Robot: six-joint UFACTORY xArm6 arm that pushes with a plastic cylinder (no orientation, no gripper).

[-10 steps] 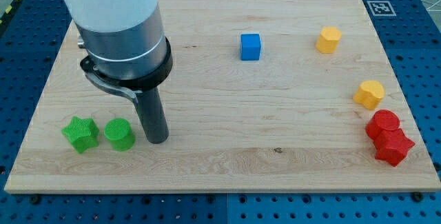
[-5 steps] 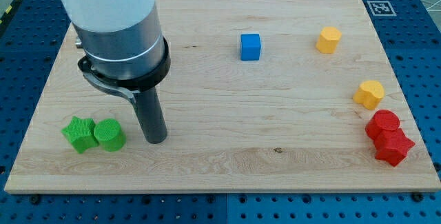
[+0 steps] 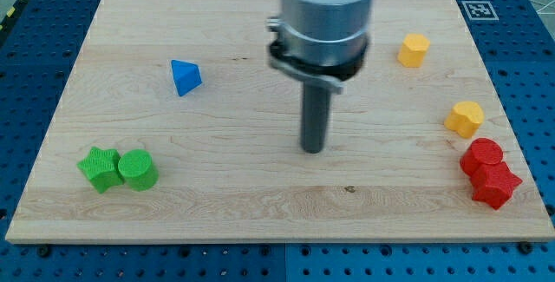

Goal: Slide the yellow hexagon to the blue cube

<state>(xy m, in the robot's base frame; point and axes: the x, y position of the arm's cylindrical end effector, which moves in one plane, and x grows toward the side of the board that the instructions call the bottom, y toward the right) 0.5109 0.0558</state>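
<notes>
yellow hexagon (image 3: 414, 49) sits clear; blue cube hidden behind arm; my tip (image 3: 312, 149) mid-board, no jaws.

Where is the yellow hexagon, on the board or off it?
On it: the yellow hexagon sits flat near the board's top right, with my tip apart, toward the view's lower left.

Seven blocks on the board, counted around my tip (image 3: 312, 149).

Yellow, two: hexagon (image 3: 414, 49) up and right of the tip, heart (image 3: 465, 118) right of it.

Red, two: cylinder (image 3: 481, 155) and star (image 3: 496, 184), far right, touching.

Green, two: star (image 3: 99, 168) and cylinder (image 3: 138, 169), far left, touching.

Blue, one: pyramid-like block (image 3: 185, 76), up and left. Blue cube not visible.
</notes>
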